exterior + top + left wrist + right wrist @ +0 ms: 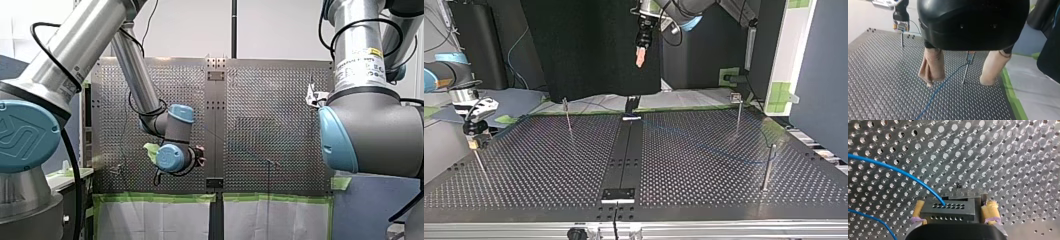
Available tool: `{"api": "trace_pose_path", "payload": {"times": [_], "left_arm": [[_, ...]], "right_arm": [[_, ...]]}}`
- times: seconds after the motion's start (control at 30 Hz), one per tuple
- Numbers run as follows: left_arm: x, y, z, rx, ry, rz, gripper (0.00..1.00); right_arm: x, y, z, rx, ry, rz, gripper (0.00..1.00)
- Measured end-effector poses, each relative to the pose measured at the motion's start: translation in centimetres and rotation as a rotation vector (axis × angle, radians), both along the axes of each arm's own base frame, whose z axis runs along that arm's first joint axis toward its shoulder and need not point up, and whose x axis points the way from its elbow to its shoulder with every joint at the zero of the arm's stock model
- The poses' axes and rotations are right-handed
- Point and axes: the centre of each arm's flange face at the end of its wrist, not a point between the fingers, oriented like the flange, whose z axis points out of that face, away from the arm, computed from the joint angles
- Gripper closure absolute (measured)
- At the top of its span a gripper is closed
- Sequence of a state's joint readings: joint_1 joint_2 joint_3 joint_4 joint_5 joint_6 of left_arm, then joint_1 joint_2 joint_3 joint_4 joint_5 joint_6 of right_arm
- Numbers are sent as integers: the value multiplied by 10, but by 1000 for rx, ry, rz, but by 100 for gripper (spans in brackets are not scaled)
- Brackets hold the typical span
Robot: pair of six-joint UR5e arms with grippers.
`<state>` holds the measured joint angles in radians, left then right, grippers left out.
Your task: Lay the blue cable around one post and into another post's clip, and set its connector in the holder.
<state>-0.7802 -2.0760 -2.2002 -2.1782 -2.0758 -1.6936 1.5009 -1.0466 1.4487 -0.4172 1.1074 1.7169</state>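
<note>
In the right wrist view the black connector [948, 210] sits in a grey holder [965, 193], and the blue cable [898, 171] curves out of its top. My right gripper [954, 207] is open, a yellow pad [991, 210] on either side of the connector. In the top view it [474, 141] sits atop a thin post [480, 164] at the left. My left gripper [958, 82] hangs open high above the table, with beige pads [931, 66]. Below it the cable [940, 88] runs up to a clip post [966, 68].
More thin posts stand on the perforated table: one at the back left [568, 116], one at the back right [738, 112] and one at the right [768, 167]. A dark centre strip [624, 160] splits the plate. Green tape [1011, 95] edges it.
</note>
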Motion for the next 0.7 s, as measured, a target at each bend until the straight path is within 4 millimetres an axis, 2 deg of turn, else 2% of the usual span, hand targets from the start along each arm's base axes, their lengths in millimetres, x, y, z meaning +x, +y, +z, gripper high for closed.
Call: {"api": "trace_pose_path", "payload": {"times": [0.3, 0.57, 0.7], "left_arm": [[11, 1, 0, 4, -5, -42, 0], [33, 15, 0, 9, -6, -15, 0], [47, 28, -1, 9, 4, 32, 0]], "right_arm": [[0, 0, 0, 0, 0, 0, 0], [0, 0, 0, 0, 0, 0, 0], [0, 0, 0, 0, 0, 0, 0]]}}
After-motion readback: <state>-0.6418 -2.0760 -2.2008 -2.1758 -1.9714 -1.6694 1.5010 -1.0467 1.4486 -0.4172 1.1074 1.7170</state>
